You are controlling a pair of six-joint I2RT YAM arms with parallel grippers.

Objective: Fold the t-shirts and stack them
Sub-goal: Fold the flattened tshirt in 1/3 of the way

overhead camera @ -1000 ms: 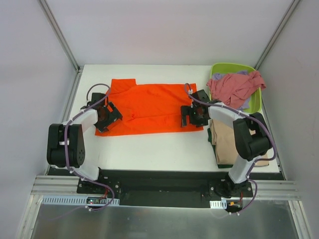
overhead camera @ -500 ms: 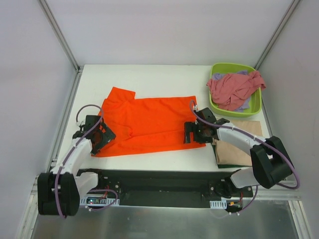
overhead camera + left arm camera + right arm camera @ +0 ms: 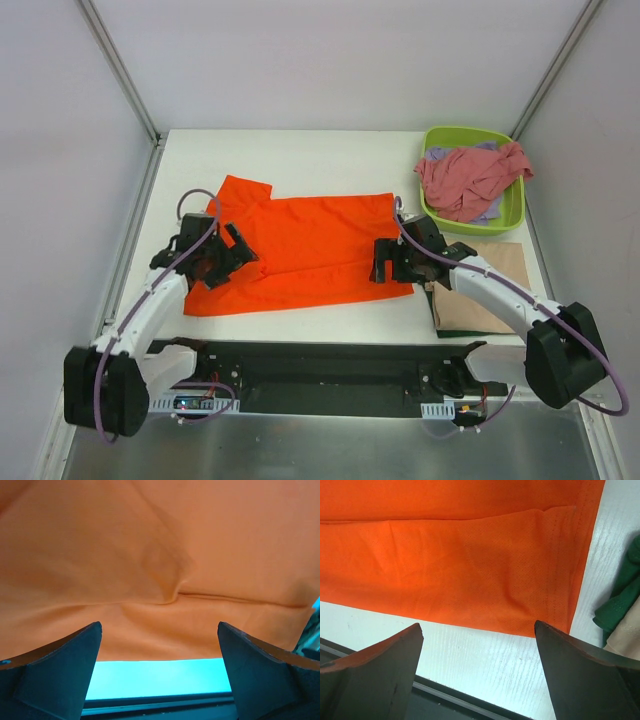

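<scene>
The bright orange t-shirt (image 3: 300, 250) lies spread flat on the white table (image 3: 300, 160), neck end to the left. It fills the left wrist view (image 3: 160, 555) and the upper part of the right wrist view (image 3: 460, 555). My left gripper (image 3: 222, 262) is open and empty over the shirt's left part near its front edge (image 3: 159, 652). My right gripper (image 3: 392, 262) is open and empty over the shirt's front right corner (image 3: 479, 655). A folded tan t-shirt (image 3: 475, 285) lies on a dark green one (image 3: 620, 600) at the right. Pink (image 3: 470, 178) and lavender (image 3: 490, 210) shirts sit crumpled in the tub.
The lime-green plastic tub (image 3: 512, 205) stands at the back right corner. The folded stack sits just in front of it, close to my right arm. The table's front edge and a black rail (image 3: 320, 360) run below the shirt. White walls enclose the table.
The left gripper has moved right and up, from the shirt's left edge onto the cloth. The right gripper has moved toward the front edge and up. Over the second, both arms drew the shirt nearer the front edge.
</scene>
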